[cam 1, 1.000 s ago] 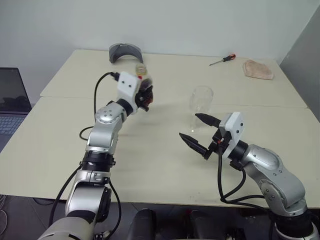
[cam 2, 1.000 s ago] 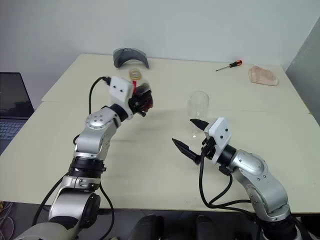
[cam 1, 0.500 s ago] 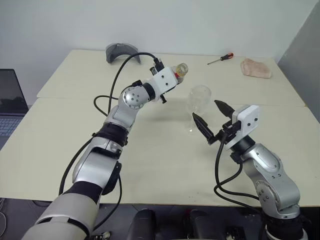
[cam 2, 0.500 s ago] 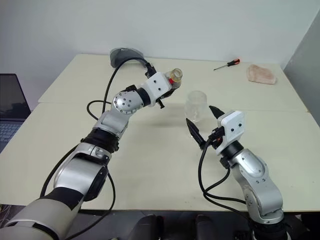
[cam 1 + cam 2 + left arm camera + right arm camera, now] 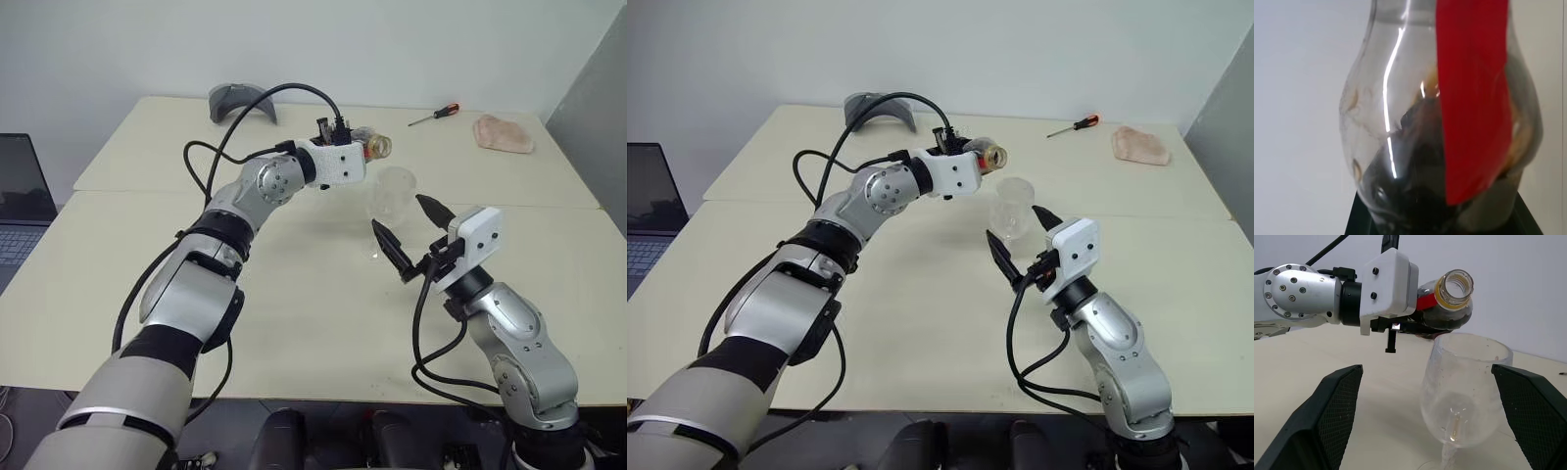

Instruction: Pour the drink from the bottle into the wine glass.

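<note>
Left hand [image 5: 965, 162] clamped on the bottle [image 5: 1447, 308], holding it nearly level above and just behind the wine glass [image 5: 1462, 391], open mouth aimed toward the rim. No cap on it. The drink [image 5: 1420, 181] sits dark in the belly of the bottle, not at the neck yet. Right hand [image 5: 411, 235] wide open, fingers either side of the glass, not touching it as far as I can tell. Glass upright on the surface [image 5: 294, 304], looks empty.

Progress: bottle picked up, carried over, partly tipped. Left: more tilt, get the mouth over the bowl, pour.

Vs a second ago: bottle was upright, well to the left of the glass; now swung across and rolled toward horizontal. Right hand is still open around the glass.
</note>
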